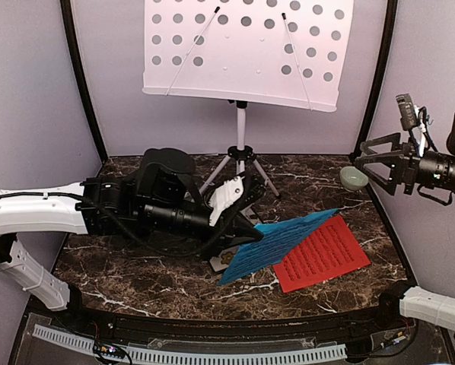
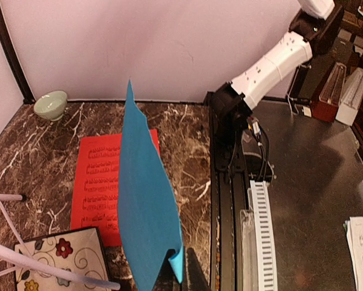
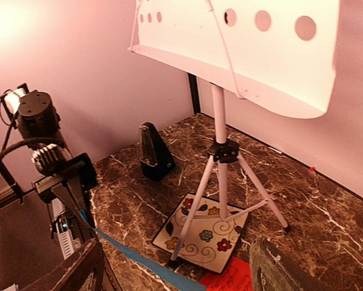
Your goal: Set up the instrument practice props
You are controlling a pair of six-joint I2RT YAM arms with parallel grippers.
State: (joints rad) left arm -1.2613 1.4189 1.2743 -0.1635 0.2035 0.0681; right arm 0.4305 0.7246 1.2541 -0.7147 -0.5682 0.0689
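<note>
Holding blue sheet [image 1: 284, 239] clamped by an edge in left claw [image 1: 250, 230], raised off desk [image 1: 136, 277]. Red sheet [image 1: 322, 255] lies flat. Right claw [image 1: 372, 163] apart, empty. Stand [image 1: 243, 46] upright but bare; metronome [image 3: 154, 154] upright near wall. Both sheets remain to place.

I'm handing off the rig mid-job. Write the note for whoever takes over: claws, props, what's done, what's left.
Left claw: shut on a corner of the blue sheet, which is held tilted above the table.
Right claw: open, holding nothing, raised at the right side beside the green bowl.
Red sheet: flat on the table, right of centre.
Music stand: upright at the back, no sheet on it; its tripod straddles the floral tile.
Metronome: upright near the back left corner.
Done: blue sheet lifted.
Left: probably set the blue sheet on the stand, then the red.
</note>
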